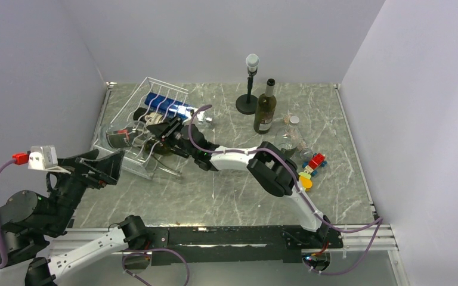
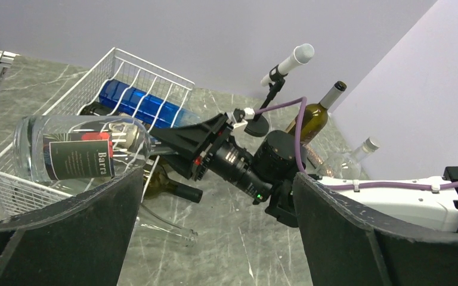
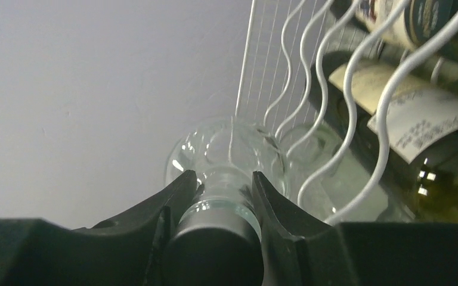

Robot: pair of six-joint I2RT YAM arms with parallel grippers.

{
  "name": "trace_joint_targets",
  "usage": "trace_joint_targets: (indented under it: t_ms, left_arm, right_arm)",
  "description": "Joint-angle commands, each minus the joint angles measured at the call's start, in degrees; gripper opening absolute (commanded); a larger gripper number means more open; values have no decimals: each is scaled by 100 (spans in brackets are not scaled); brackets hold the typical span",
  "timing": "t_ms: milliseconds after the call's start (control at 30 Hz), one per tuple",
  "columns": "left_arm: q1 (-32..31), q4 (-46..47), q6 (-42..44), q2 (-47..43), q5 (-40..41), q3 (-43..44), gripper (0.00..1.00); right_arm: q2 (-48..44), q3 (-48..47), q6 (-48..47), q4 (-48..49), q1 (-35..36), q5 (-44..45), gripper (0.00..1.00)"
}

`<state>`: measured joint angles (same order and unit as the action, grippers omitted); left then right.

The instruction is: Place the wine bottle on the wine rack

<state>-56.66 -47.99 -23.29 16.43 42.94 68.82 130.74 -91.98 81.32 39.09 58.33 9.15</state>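
The white wire wine rack (image 1: pixel 168 87) stands tipped at the table's back left. It also shows in the left wrist view (image 2: pixel 132 58) and as wavy wires in the right wrist view (image 3: pixel 348 89). My right gripper (image 1: pixel 160 128) is shut on the black-capped neck of a clear bottle (image 3: pixel 229 149) with a dark "Barra" label (image 2: pixel 77 152). That bottle lies on its side across the rack. A blue bottle (image 1: pixel 164 105) also lies in the rack. My left gripper (image 1: pixel 108 168) is open and empty, just in front of the rack.
A dark green bottle (image 2: pixel 168 186) and a clear bottle (image 2: pixel 167 229) lie at the rack's near edge. A green wine bottle (image 1: pixel 266 108) stands beside a microphone stand (image 1: pixel 249 83) at the back. A small clear bottle (image 1: pixel 292 128) and toy blocks (image 1: pixel 311 168) are on the right.
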Motion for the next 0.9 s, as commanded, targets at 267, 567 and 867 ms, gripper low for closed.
trace_joint_targets:
  t_ms: [267, 567, 867]
  left_arm:
    - [24, 44, -89, -24, 91, -57, 99]
    - [19, 61, -79, -1, 126, -91, 99]
    - [24, 50, -88, -11, 163, -101, 99]
  right_arm:
    - [-665, 320, 1255, 559, 643, -1504, 15]
    - [-678, 381, 1606, 256, 750, -1672, 41]
    - [-840, 446, 1702, -332, 750, -1955, 63]
